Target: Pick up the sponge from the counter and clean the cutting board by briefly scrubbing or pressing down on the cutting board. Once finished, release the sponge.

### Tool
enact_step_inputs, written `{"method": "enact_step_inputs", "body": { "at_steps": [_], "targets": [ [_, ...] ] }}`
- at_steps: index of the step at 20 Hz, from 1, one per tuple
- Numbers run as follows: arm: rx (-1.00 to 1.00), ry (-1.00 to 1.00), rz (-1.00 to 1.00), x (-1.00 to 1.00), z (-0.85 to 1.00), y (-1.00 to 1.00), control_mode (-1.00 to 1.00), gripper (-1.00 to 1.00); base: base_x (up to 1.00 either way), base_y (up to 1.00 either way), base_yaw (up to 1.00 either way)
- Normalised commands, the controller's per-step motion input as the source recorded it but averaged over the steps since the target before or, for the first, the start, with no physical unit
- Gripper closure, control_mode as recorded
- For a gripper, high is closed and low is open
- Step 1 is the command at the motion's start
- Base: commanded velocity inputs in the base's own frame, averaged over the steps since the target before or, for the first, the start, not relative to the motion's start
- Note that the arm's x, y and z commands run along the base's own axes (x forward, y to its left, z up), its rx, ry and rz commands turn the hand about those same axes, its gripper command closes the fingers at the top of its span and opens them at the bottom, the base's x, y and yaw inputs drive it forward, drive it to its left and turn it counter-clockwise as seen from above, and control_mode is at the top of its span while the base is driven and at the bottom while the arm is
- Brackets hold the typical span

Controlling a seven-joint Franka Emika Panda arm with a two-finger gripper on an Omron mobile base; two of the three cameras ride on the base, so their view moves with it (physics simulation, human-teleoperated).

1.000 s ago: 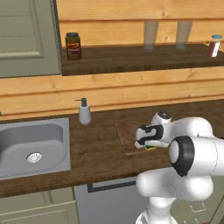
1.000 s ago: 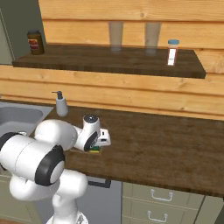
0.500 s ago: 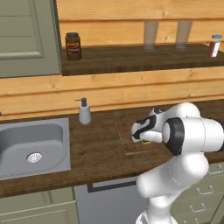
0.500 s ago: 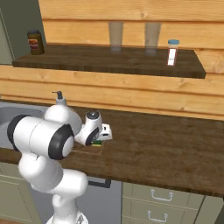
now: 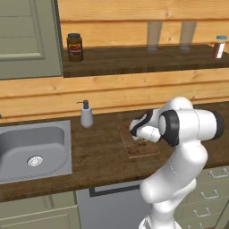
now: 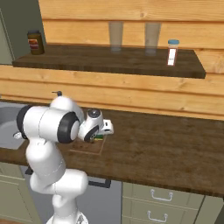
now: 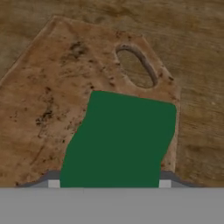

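Simulated kitchen with pale plank walls and a dark brown wood counter (image 5: 98, 152) running across. From the left along that counter: steel sink (image 5: 31, 154) set into the worktop, then a small soap dispenser (image 5: 86, 114) standing by the wall, then the reddish-brown cutting board (image 5: 138, 145) lying flat, with the white arm bent low over its far end. Above, on a dark shelf (image 5: 134, 60): brown jar (image 5: 74, 46) at the left, two clear glasses (image 5: 154, 36) in the middle, a small blue-capped bottle (image 5: 218, 46) at the right.

Gripper (image 6: 103, 131) down at the board, closed on the sponge (image 7: 120, 138). In the hand view, green top of the sponge right between the fingers, reaching up from the bottom of the picture over the board's speckled surface (image 7: 52, 87), just short of the oval handle hole (image 7: 135, 65). In the right base view, a sliver of green and yellow (image 6: 100, 137) under the hand, at the board's far edge. Contact between sponge and board cannot be told for certain.
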Motion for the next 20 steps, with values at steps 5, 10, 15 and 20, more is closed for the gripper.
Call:
{"method": "enact_step_inputs", "body": {
  "at_steps": [5,10,15,20],
  "targets": [
    [0.0,-0.07,0.02,0.45,0.0,0.0,-1.0,1.0,0.0,0.0,0.0],
    [0.0,-0.04,0.05,0.45,0.0,0.03,-1.0,1.0,0.0,0.0,0.0],
    [-0.01,-0.02,0.09,0.17,0.0,0.13,-1.0,1.0,0.0,0.0,0.0],
    [-0.01,-0.02,0.13,0.09,0.0,0.2,-1.0,1.0,0.0,0.0,0.0]
  ]
}}
